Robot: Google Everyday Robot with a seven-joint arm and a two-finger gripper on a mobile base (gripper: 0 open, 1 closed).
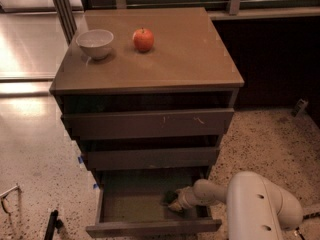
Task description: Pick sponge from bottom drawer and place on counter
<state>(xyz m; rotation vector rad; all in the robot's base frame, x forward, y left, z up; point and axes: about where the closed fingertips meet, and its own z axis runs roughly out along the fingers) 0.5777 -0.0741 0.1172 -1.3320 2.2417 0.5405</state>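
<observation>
The bottom drawer point(150, 228) is pulled out under the two drawers above it. My gripper point(174, 204) reaches down into its right part, on the end of my white arm point(260, 204). A small dark shape, the sponge point(169, 196), lies right at the gripper's tip and is partly hidden by it. I cannot tell whether the gripper touches it. The tan counter point(190, 54) is the cabinet's top.
A white bowl point(95, 43) stands on the counter's far left and a red apple near its middle. The two upper drawers point(150, 124) stick out slightly. Speckled floor surrounds the cabinet, with a dark tool point(50, 225) at the lower left.
</observation>
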